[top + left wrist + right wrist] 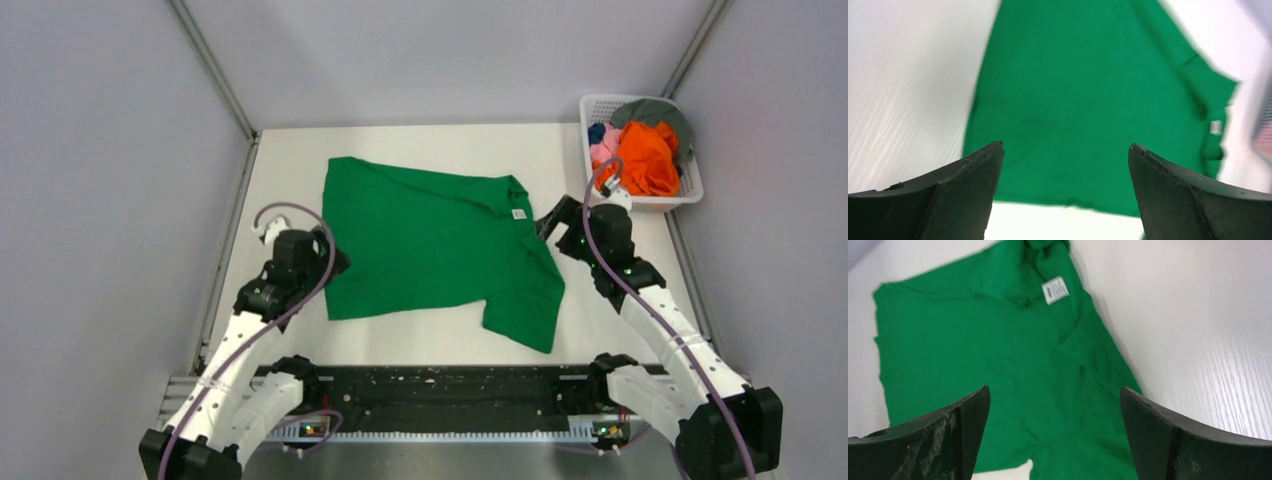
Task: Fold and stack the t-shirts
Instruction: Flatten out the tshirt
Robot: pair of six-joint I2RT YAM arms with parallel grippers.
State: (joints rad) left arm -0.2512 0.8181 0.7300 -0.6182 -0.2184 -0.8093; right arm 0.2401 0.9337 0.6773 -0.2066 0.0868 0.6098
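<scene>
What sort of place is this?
Likely a robot test cell: grey walls box in a white table, left arm and right arm bolted at its edge, shirts in a basket.

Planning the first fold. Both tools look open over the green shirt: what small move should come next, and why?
Probably lower the left tool onto the edge of the green t-shirt beneath it and pinch there. The shirt lies spread and unfolded, both tools are open, and the right tool hangs near the collar tag.
</scene>
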